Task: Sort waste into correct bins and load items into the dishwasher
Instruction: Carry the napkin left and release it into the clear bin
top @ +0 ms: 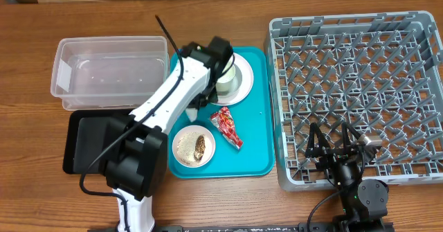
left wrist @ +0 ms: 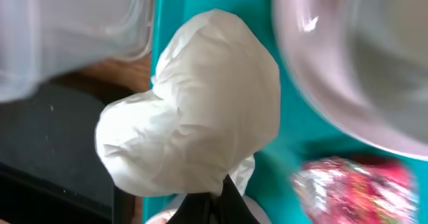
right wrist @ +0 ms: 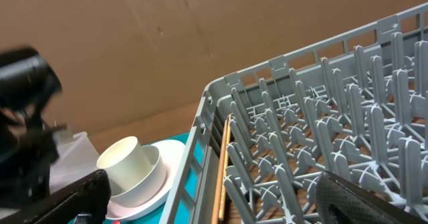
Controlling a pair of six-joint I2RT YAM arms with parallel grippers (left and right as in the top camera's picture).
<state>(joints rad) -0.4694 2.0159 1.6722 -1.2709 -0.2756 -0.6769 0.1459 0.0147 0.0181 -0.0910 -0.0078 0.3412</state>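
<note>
My left gripper (top: 196,106) (left wrist: 217,200) is shut on a crumpled white napkin (left wrist: 190,110) and holds it over the left edge of the teal tray (top: 256,156). Only a bit of the napkin (top: 191,113) shows under the arm in the overhead view. On the tray are a cup (top: 228,71) on a white plate (top: 243,86), a red foil wrapper (top: 227,127) and a small bowl with food scraps (top: 194,147). My right gripper (top: 336,140) (right wrist: 214,204) is open and empty over the front left corner of the grey dish rack (top: 360,86).
A clear plastic bin (top: 111,73) stands left of the tray, and a black bin (top: 86,138) sits in front of it. A wooden chopstick (right wrist: 224,164) lies inside the rack along its left wall. The wrapper (left wrist: 354,184) lies close beside the napkin.
</note>
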